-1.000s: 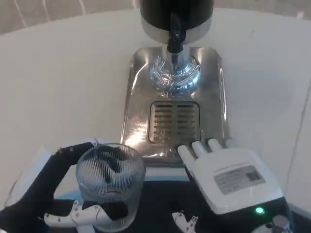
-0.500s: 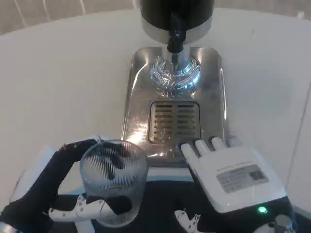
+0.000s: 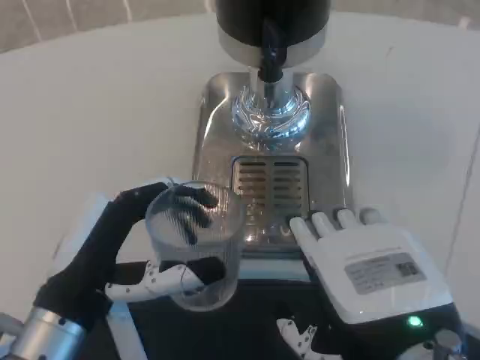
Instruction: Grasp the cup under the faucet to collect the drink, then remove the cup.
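A clear ribbed glass cup (image 3: 199, 244) is held off the table by my left hand (image 3: 127, 251), whose black fingers wrap its far side while the white thumb crosses its near side. The cup looks empty and sits just left of the dispenser's slotted drip grate (image 3: 268, 189). The black faucet (image 3: 270, 49) hangs above the shiny steel base (image 3: 324, 142). My right hand (image 3: 367, 274) hovers near the tray's front right corner, back up, fingers stretched toward the tray and holding nothing.
The black dispenser body (image 3: 271, 19) stands at the top centre on the white table (image 3: 97, 127). A chrome collar (image 3: 268, 112) sits below the spout. A dark mat (image 3: 247, 322) lies at the near edge.
My left hand has lifted the cup and carried it up and to the right, toward the drip grate. The right hand has edged slightly forward and right.
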